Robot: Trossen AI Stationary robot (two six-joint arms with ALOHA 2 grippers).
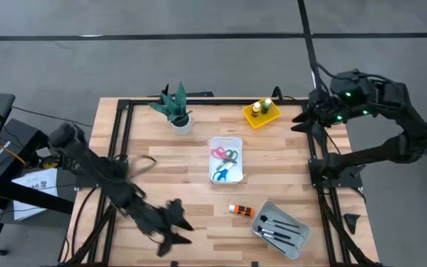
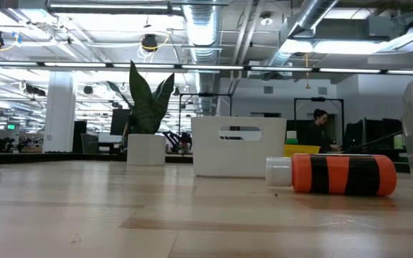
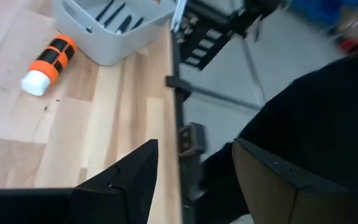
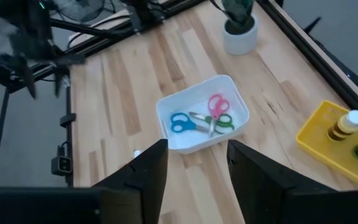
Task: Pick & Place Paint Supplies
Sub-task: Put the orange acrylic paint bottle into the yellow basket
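I counted three trays on the table: one yellow tray (image 1: 270, 119), one white tray (image 1: 225, 140) and one grey tray (image 1: 299, 242). In the white one I saw three scissors: a pink pair (image 4: 216, 103), a green pair (image 4: 224, 122) and a blue pair (image 4: 180, 122). The yellow one held two bottles (image 1: 261, 108). One orange bottle (image 1: 240, 211) lay on the wood. The grey one held some brushes (image 1: 279, 227), maybe four; I could not count them for sure. There was one plant (image 1: 174, 104). My own arms were two.
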